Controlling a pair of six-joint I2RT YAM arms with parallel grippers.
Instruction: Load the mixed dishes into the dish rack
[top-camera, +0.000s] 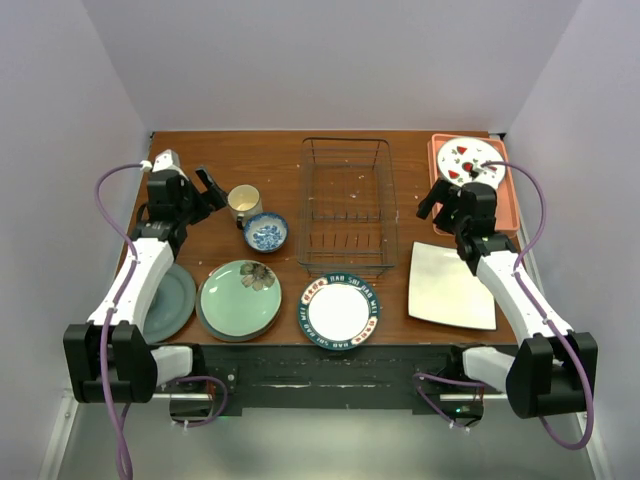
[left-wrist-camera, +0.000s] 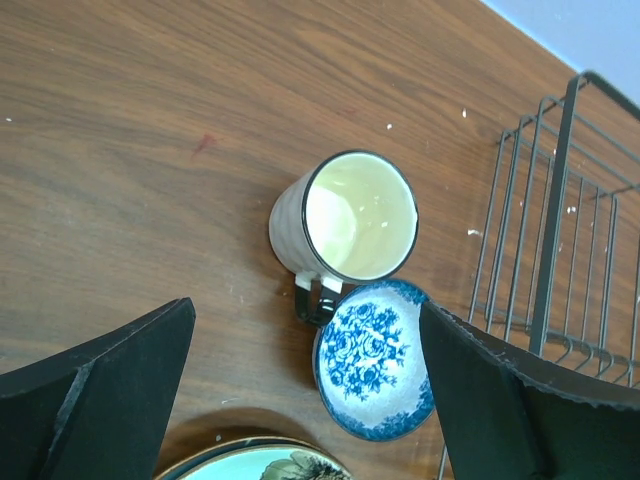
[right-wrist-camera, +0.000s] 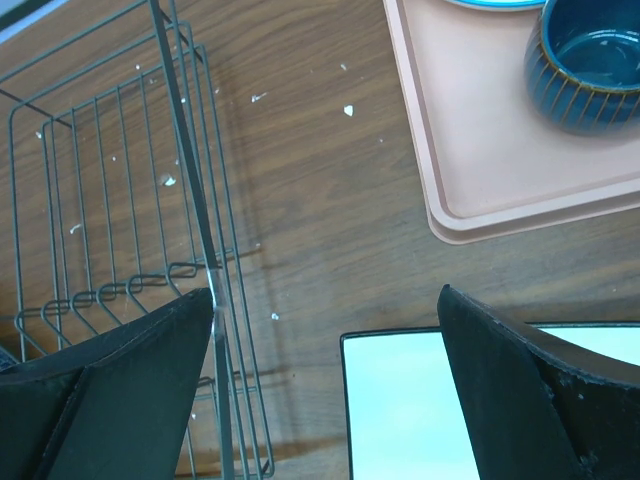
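Currently, left hand (top-camera: 208, 190) spread wide near cream mug (top-camera: 243, 202), right hand (top-camera: 432, 200) likewise apart beside dish rack (top-camera: 345, 243)

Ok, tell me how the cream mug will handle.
The cream mug looks rigid and glossy, so probably slippery. Upright and tallish, it may tip if pushed. Its handle seems to touch the small blue-white patterned bowl, which might shift too.

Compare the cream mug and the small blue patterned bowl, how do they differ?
The cream mug is plain with a dark rim; the bowl has blue flowers inside. The mug is tall with a handle; the bowl is low, handleless. Both stand upright, empty, side by side left of the dish rack.
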